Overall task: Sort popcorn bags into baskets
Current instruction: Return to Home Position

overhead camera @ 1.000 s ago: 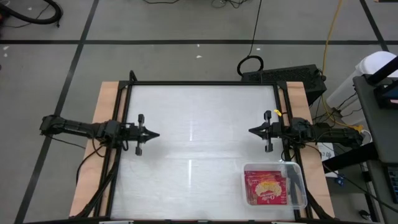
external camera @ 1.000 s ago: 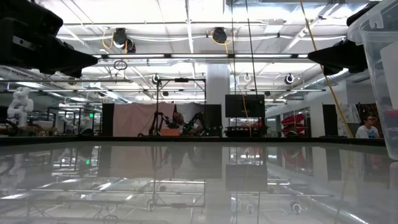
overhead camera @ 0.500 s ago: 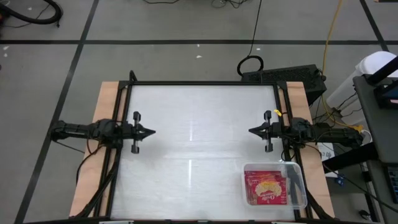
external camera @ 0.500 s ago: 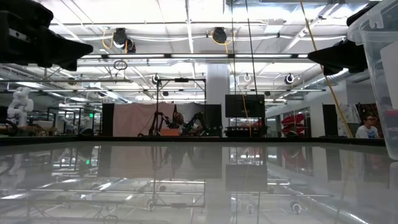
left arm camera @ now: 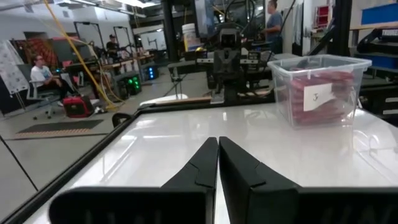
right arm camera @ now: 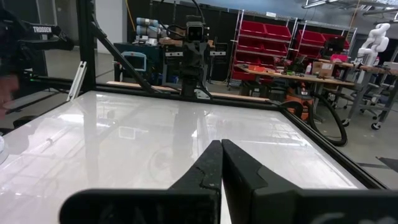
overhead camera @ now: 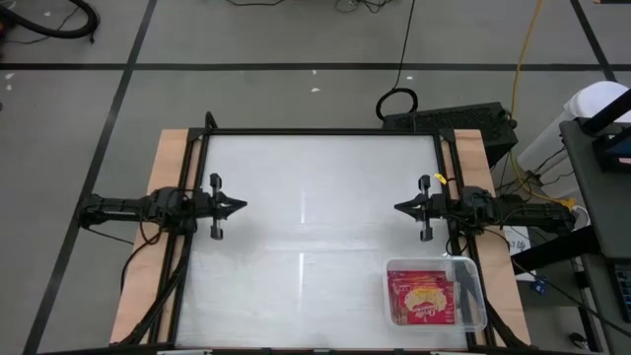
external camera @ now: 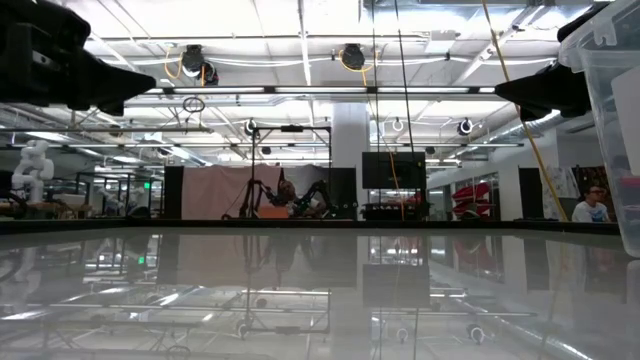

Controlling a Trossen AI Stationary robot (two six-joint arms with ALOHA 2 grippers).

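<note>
Now the left gripper (overhead camera: 240, 206) is sitting at the 9 o'clock side of the white table (overhead camera: 315, 168), pointing toward 3 o'clock. The right gripper (overhead camera: 399, 207) is sitting at the 3 o'clock side, pointing toward 9 o'clock. Both sets of jaws are pressed together and holding nothing.

The arms are going to their rest places, and both look very nearly there. To do this well, I think each arm should be moving slowly and staying flat and level. It should be keeping its fingers shut and stopping at its own side. The right arm is the one near the clear bin (overhead camera: 477, 296), so it should be staying well away from it.

The bin is sitting at about 4 o'clock on the table, with its long side running from 9 to 3 o'clock. The popcorn bags (overhead camera: 422, 298) are lying flat inside it in a pile. The top one is showing its yellow picture. Its long side seems to be running the same way as the bin's. I cannot tell which end is its top.
</note>
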